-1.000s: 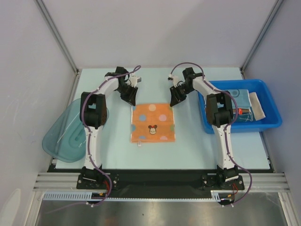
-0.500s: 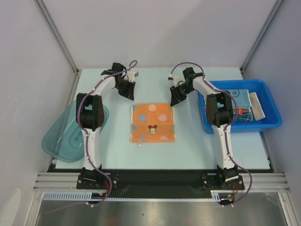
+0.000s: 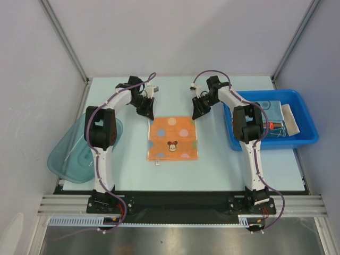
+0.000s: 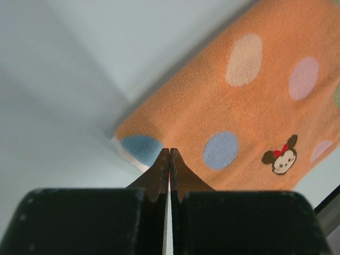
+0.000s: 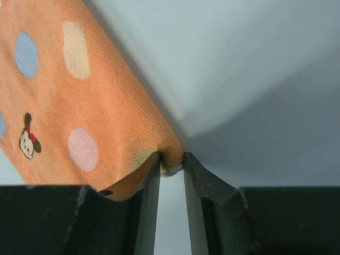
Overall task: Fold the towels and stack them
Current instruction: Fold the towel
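The table (image 3: 223,164) carries the two arm bases at its near edge, with a bare strip between them and the orange towel (image 3: 173,138). This towel lies spread flat in the middle of the table, pale dots and a small cartoon mouse face upward, a little tag sticking out at its near left corner.

To its left, a translucent teal tub (image 3: 71,154) sits at the table's left edge and overhangs it. From above, the left arm (image 3: 101,127) crosses the tub's far end. To the towel's right, well apart from it, a blue bin (image 3: 276,144) stands against the right edge. In the top view the right arm (image 3: 245,125) overlaps the bin's left wall. Inside the bin lie a teal-blue towel (image 3: 270,109) and a pale towel (image 3: 291,119), with something darker under them that is too small to make out.

Bare table runs along both side edges of the orange towel, the left strip narrower than the right one.

At the towel's far left corner the left gripper (image 4: 169,152) is clenched tight, its tips pressed together just over the cloth beside a blue dot. No cloth is caught between them. At the far right corner the right gripper (image 5: 171,159) is part open at the towel: the corner lies ungrasped between its two fingertips, with a shadow under the nearby edge.

Beyond both grippers the table is bare to its far edge, where the back and side walls rise.
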Motion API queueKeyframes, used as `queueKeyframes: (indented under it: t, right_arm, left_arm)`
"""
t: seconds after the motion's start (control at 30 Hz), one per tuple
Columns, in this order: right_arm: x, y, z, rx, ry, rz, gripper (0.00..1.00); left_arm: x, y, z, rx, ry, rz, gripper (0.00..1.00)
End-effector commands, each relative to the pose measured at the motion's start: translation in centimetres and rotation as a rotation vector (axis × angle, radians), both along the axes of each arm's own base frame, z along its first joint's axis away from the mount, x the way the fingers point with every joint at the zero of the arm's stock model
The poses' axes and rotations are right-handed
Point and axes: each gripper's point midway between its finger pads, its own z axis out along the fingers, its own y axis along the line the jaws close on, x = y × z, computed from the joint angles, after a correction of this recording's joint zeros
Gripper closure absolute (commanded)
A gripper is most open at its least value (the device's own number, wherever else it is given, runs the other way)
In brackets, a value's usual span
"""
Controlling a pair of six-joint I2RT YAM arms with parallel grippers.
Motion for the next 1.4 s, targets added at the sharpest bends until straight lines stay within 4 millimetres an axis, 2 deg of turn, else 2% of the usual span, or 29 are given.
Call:
queueKeyframes:
  t: [0.0,0.27,0.5,0.73,0.83,0.9,0.93,0.97,1.0,1.03,1.07,1.1,1.13,1.37]
  right_arm:
    - [1.2,0.4,2.0,0.036,-0.049,-0.009,0.70]
    - [1.2,0.2,1.9,0.028,-0.066,-0.009,0.68]
    - [1.5,0.0,1.8,0.022,-0.072,-0.014,0.68]
    - [1.4,0.1,1.5,0.025,-0.066,-0.013,0.69]
    - [1.4,0.1,1.4,0.022,-0.065,-0.010,0.70]
    - [1.4,0.0,1.1,0.015,-0.064,-0.009,0.70]
    - [1.3,-0.1,1.1,0.013,-0.062,-0.008,0.70]
    - [1.3,-0.1,1.0,0.012,-0.059,-0.008,0.70]
    - [1.3,-0.1,1.0,0.014,-0.058,-0.006,0.70]
    - [1.3,0.0,1.0,0.016,-0.057,-0.007,0.70]
    - [1.4,0.0,1.1,0.017,-0.064,-0.007,0.70]
    - [1.4,-0.1,1.1,0.017,-0.064,-0.007,0.71]
    - [1.4,0.0,1.2,0.021,-0.069,0.001,0.71]
    - [1.7,-0.3,1.3,0.014,-0.081,0.003,0.73]
  left_arm:
    - [0.9,-0.6,-0.6,-0.005,-0.015,0.030,1.00]
    - [1.8,1.3,-2.4,0.110,-0.024,0.093,1.00]
    - [1.9,1.4,-4.0,0.122,-0.003,0.106,1.00]
    - [2.0,1.6,-3.9,0.136,-0.008,0.115,0.99]
    - [2.4,1.8,-2.2,0.145,-0.029,0.101,0.93]
    - [3.0,1.8,-0.6,0.148,-0.075,0.096,0.85]
    - [3.4,1.9,0.3,0.148,-0.103,0.090,0.81]
    - [3.5,1.9,0.7,0.150,-0.112,0.080,0.70]
    - [4.0,1.8,1.4,0.147,-0.132,0.070,0.66]
    - [4.0,1.8,0.7,0.154,-0.122,0.043,0.63]
    - [4.1,1.8,1.0,0.158,-0.118,0.033,0.62]
    - [4.1,1.9,-0.2,0.168,-0.097,0.008,0.61]
    - [4.0,1.9,-0.5,0.169,-0.088,-0.005,0.60]
    - [3.8,0.3,-1.1,0.088,-0.060,-0.093,0.57]
